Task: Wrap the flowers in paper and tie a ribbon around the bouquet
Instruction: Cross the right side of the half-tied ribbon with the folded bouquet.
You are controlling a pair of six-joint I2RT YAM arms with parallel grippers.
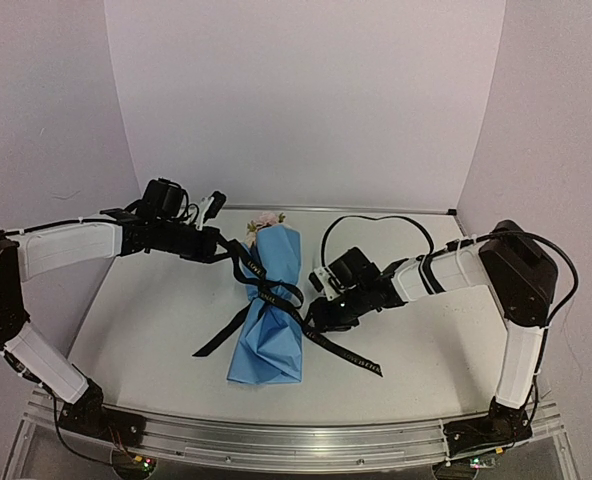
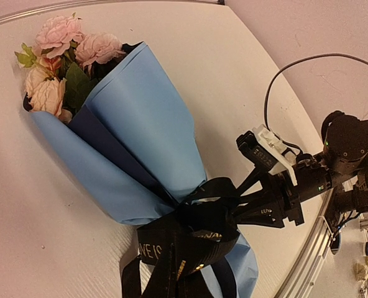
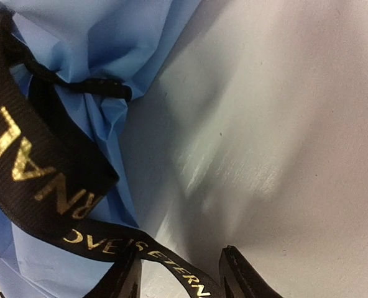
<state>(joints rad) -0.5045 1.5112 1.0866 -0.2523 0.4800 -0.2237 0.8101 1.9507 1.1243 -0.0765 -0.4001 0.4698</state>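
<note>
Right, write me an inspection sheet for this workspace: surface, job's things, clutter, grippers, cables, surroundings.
surface: white table, no spills seen
job's things: bouquet lies wrapped in blue paper, flowers at the far end; black ribbon cinched round its middle, tails loose
clutter: nothing seen
grippers: left gripper shut on a ribbon strand; right gripper open, jaws astride a ribbon tail
cables: black cable loops over the table's far side
surroundings: plain pale walls; metal rail at near edge
</note>
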